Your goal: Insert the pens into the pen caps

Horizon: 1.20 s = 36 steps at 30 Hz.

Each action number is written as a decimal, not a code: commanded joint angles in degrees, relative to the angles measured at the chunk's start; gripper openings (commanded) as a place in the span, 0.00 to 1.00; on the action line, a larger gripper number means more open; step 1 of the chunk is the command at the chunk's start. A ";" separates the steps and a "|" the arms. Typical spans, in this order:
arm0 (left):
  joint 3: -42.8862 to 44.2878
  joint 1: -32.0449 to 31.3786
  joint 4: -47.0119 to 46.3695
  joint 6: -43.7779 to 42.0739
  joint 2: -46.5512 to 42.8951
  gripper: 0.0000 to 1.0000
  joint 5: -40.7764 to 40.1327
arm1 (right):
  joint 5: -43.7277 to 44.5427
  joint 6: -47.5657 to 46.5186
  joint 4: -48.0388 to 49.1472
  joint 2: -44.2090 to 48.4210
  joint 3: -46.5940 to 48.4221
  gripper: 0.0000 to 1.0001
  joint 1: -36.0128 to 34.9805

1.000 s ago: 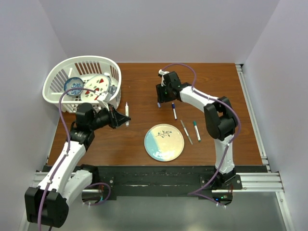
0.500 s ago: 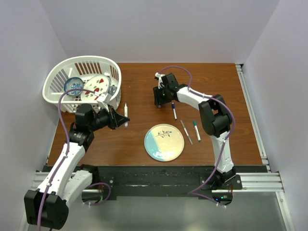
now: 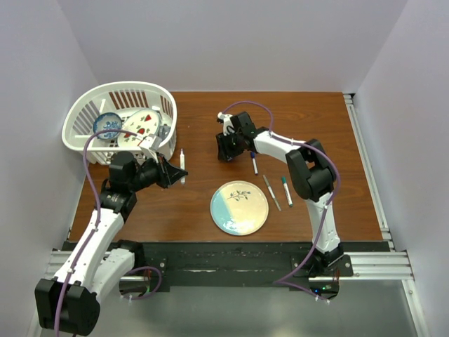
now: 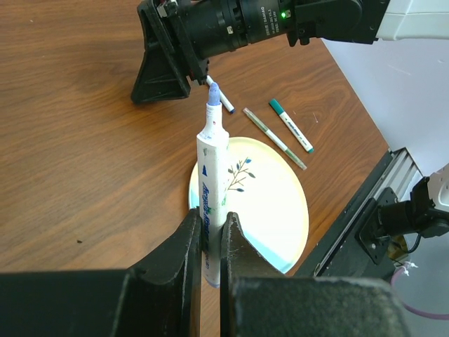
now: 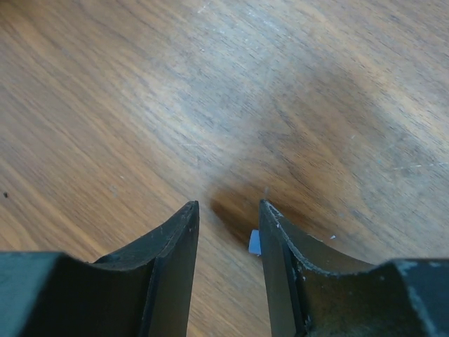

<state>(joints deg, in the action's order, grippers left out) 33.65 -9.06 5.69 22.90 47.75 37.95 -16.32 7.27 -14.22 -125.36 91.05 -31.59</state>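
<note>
My left gripper point(image 4: 209, 221) is shut on a white pen point(image 4: 212, 186) with a bare purple-blue tip, held above the table; in the top view this pen point(image 3: 182, 166) sticks out of the left gripper point(image 3: 171, 173). My right gripper point(image 3: 224, 150) points down at the table left of the loose pens. Its jaws point(image 5: 228, 205) stand apart, and a small blue cap point(image 5: 254, 242) lies on the wood against the inner side of the right finger. A blue-capped pen point(image 3: 253, 163), a thin grey pen point(image 3: 271, 192) and a green-capped pen point(image 3: 286, 190) lie on the table.
A round blue-and-cream plate point(image 3: 239, 208) sits near the front edge, just left of the loose pens. A white basket point(image 3: 119, 123) with dishes stands at the back left, close behind my left arm.
My right gripper has moved left across the table and its jaws have narrowed a little. My left gripper with the pen has barely shifted.
</note>
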 commanded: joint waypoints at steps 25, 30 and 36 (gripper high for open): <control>2.30 0.45 0.11 -1.19 -1.69 0.00 -0.69 | 22.19 30.07 -10.21 10.84 -3.68 0.43 -1.72; 2.21 0.45 -0.15 -1.01 -2.04 0.00 -0.16 | 29.49 38.16 -15.39 8.30 -0.79 0.46 -2.24; 2.03 0.45 -0.07 -1.01 -2.66 0.00 -0.07 | 31.96 40.37 -16.73 5.66 4.05 0.46 -4.00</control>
<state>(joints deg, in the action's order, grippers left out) 33.65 -9.06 5.78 22.92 46.15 37.21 10.92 43.13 -29.78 -118.76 91.09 -34.02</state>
